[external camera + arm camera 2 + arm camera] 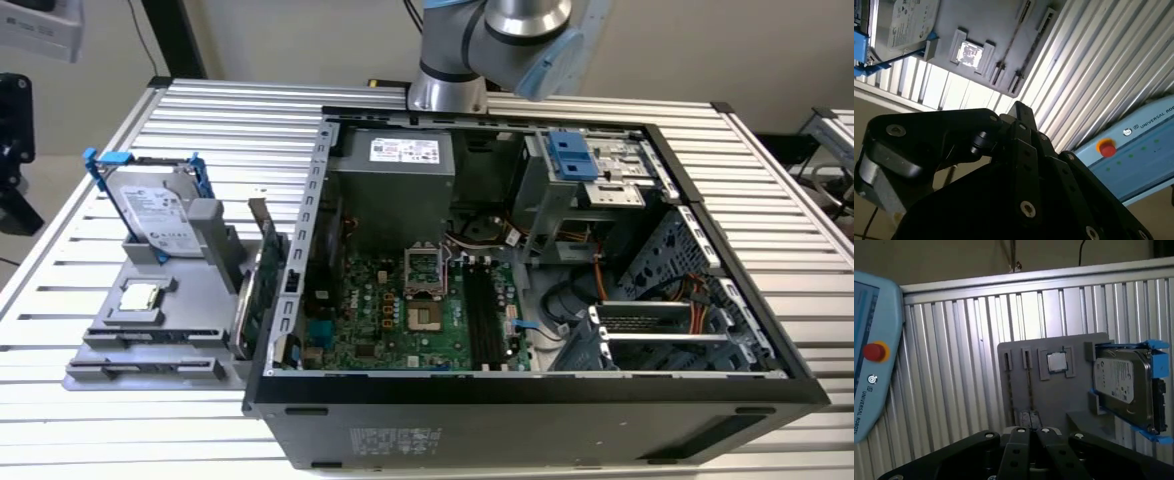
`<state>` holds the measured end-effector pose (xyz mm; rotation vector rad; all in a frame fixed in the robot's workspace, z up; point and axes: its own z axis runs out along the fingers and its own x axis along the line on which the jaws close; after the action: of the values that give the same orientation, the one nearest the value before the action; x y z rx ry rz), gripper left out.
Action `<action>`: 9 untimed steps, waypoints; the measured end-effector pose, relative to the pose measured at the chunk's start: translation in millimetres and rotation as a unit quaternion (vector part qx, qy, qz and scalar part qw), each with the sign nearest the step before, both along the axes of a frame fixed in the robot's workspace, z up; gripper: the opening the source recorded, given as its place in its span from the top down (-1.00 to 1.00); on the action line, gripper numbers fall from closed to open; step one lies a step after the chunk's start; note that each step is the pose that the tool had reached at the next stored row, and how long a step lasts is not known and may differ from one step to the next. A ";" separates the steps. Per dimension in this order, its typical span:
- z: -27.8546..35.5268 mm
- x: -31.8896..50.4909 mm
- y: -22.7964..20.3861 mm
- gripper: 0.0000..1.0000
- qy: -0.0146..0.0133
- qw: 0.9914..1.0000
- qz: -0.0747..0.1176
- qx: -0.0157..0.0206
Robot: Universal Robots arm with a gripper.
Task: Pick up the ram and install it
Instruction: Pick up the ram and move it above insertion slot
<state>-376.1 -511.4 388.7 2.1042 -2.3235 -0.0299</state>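
I am looking at an open computer case (534, 405) lying on a ribbed metal worktop (200, 120). The robot arm (497, 40) rises behind the case. On the exterior view's left, just beside the case, sits a grey holder (147, 350). The ram (246, 318) stands on edge in one of its slots, next to the larger expansion card (272, 270). It is outside the case and well apart from the black motherboard slots (483, 322). The same holder carries a small square processor (140, 296) and a hard drive (147, 215) in a blue frame. In both wrist views the black gripper (1031, 429) hangs high above the holder, touching none of it. Its fingers look pressed together with nothing between them. A light blue teach pendant (866, 365) with a red button lies on the worktop beside the holder.
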 end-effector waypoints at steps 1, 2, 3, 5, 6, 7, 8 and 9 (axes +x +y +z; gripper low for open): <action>-0.2 0.0 0.0 1.00 -0.001 1.000 0.009 0.000; -0.4 0.0 0.0 1.00 -0.003 1.000 0.018 -0.001; -0.6 0.0 0.0 1.00 -0.004 1.000 0.026 -0.001; -0.8 0.0 0.0 1.00 -0.008 0.999 0.043 -0.002; -1.0 0.0 0.0 1.00 -0.010 0.999 0.052 -0.003; -1.2 0.0 0.0 1.00 -0.011 0.998 0.059 -0.003; -1.3 0.1 0.0 1.00 -0.012 0.998 0.066 -0.004; -1.5 0.0 0.0 1.00 -0.012 0.997 0.070 -0.005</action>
<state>-376.1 -511.4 387.2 2.2686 -2.1788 0.0085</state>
